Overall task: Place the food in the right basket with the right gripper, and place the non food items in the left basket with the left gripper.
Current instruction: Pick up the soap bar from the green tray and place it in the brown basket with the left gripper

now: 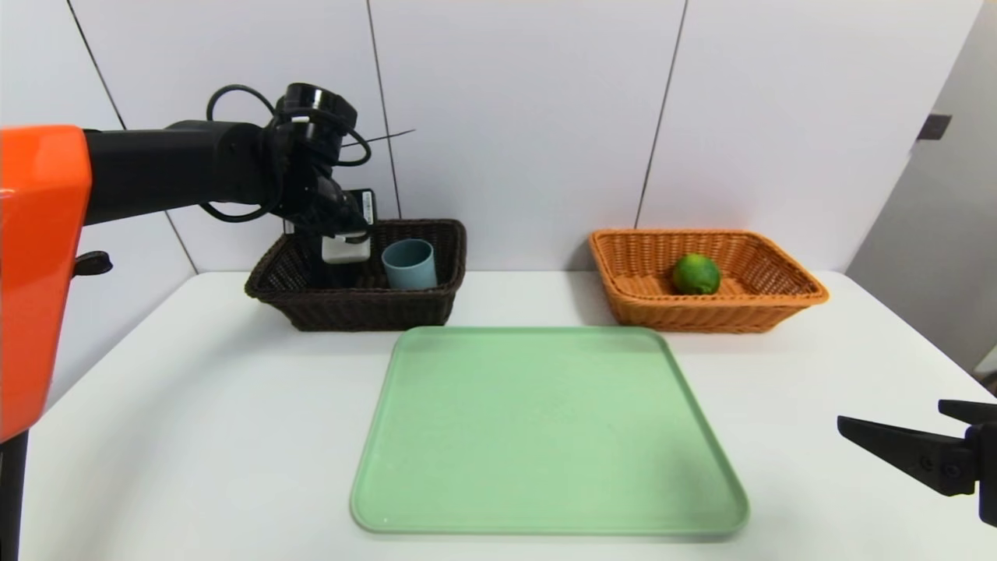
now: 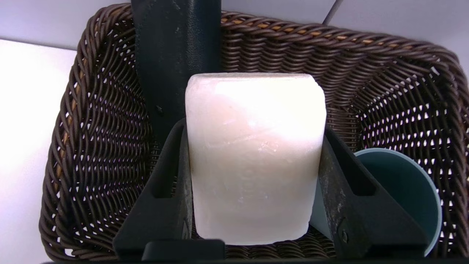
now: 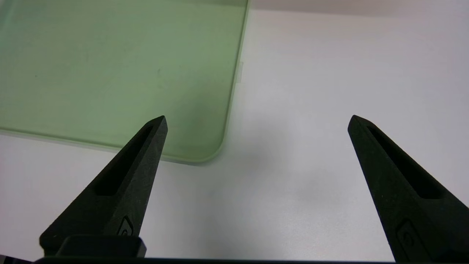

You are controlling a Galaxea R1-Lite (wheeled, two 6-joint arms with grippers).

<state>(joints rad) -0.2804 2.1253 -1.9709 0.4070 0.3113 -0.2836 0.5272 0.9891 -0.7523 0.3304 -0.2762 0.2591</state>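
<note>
Grips white soap block with left pincer, over dark brown wicker basket at the left rear of the tabletop. Stands part open, spread to the width of the block, with one finger pressed to each of two opposite sides. Presents a broad face with rounded corners to the left wrist camera, with faint lettering in the surface. Cannot tell from these views whether the block touches the basket.

Below, inside the same basket: see blue-teal plastic cup, mouth facing up, near the basket's right side in the head view. Note also long black folded roll, crossing the rim and reaching down into the basket beside the soap block. Cannot tell how far down it goes behind the pincer.

At the right rear: find green lime resting inside orange-tan wicker basket. Sits well apart from the dark basket.

Between and in front of both baskets: see light green rectangular tray with rounded corners and low raised rim, flat on the tabletop.

At the right front, over the tabletop near the tray's near right corner: see right pincer, spread wide, holding nothing.

On the left arm: note glossy orange casing, black cylindrical wrist section and looping black cables. Behind the tabletop: see white panelled wall with thin dark seams.
</note>
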